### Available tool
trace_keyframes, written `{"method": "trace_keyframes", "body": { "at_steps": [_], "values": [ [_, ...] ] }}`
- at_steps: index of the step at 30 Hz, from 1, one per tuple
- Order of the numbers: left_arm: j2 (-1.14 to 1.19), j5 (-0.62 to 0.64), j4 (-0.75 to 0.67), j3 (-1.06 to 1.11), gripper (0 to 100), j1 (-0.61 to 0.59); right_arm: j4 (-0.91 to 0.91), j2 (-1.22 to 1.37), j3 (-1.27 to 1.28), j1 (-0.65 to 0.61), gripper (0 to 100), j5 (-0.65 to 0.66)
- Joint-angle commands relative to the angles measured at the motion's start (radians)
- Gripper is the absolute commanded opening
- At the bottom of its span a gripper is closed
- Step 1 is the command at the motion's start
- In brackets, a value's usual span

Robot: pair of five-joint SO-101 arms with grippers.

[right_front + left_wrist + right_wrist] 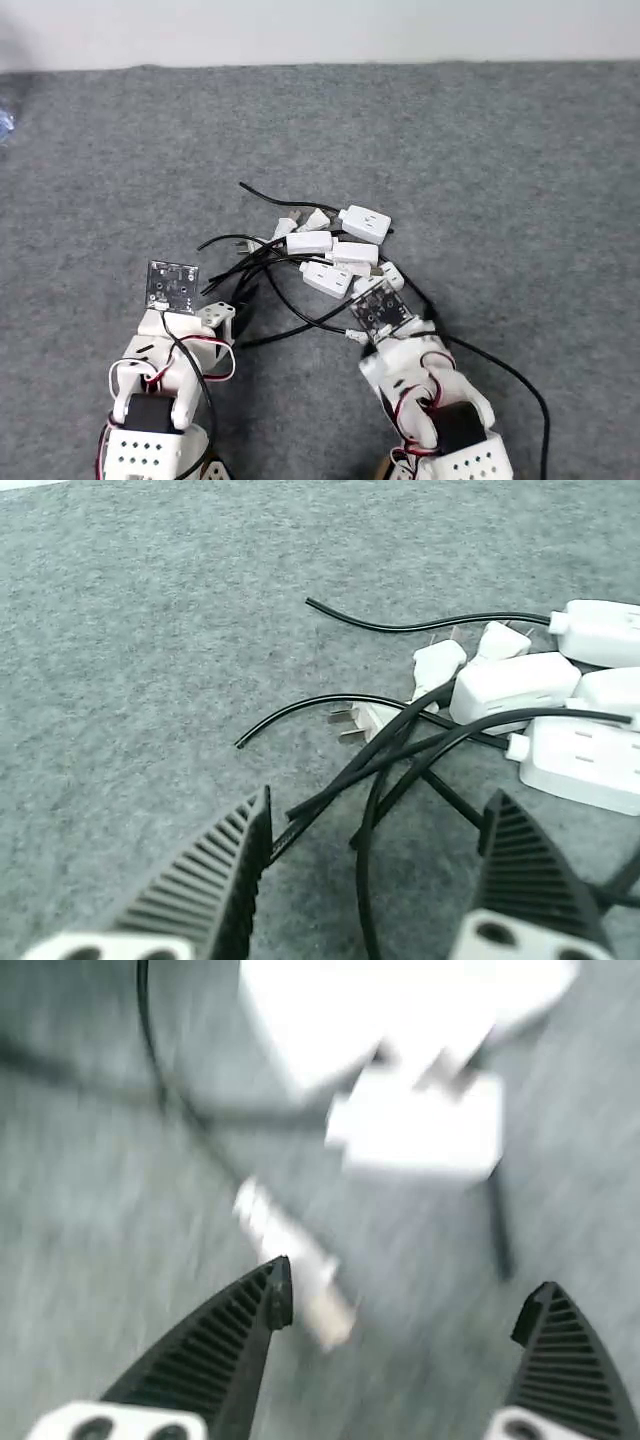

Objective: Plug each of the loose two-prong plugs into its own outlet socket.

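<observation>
A tangle of white outlet sockets [364, 223] and two-prong plugs [286, 227] on black cords [262, 270] lies mid-table. In the left wrist view, my left gripper [375, 865] is open and low over the black cords [380, 770], with nothing held. Beyond it lie loose plugs [437, 666] [362, 720] with bare prongs and several sockets [583, 762]. My right gripper [405, 1325] is also open and empty. A small white plug [296, 1262] lies by one finger [240, 1345], and a white block [420, 1130] sits just ahead. The right arm [420, 375] is at the pile's near edge.
Grey carpet-like mat [520, 160] covers the table. A black cord [520, 385] loops out past the right arm. The left arm [160, 375] stands at the near left of the pile. Open mat lies to the far left, the far right and behind the pile.
</observation>
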Motion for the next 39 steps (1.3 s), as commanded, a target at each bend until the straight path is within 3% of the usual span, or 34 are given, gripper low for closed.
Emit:
{"method": "trace_keyframes", "body": {
  "at_steps": [1, 8, 21, 30, 35, 39],
  "values": [
    [-0.006, -0.005, -0.028, -0.013, 32, -0.002, -0.226, -0.01, 0.018, -0.012, 35.5, -0.009],
    [-0.006, -0.008, 0.068, -0.013, 32, -0.003, -0.564, -0.01, 0.018, -0.022, 35.5, -0.009],
    [-0.008, -0.006, 0.094, -0.013, 32, -0.002, -0.283, -0.01, 0.018, -0.015, 35.5, -0.002],
    [-0.002, -0.003, -0.48, -0.012, 32, -0.003, -0.283, -0.004, 0.018, -0.015, 35.5, -0.002],
    [-0.008, -0.008, -0.431, -0.015, 32, -0.014, -0.314, -0.012, 0.018, 0.012, 35.5, -0.002],
    [-0.008, -0.009, -0.423, -0.015, 32, -0.078, -0.446, -0.012, 0.018, 0.127, 35.5, -0.002]
  ]
}}
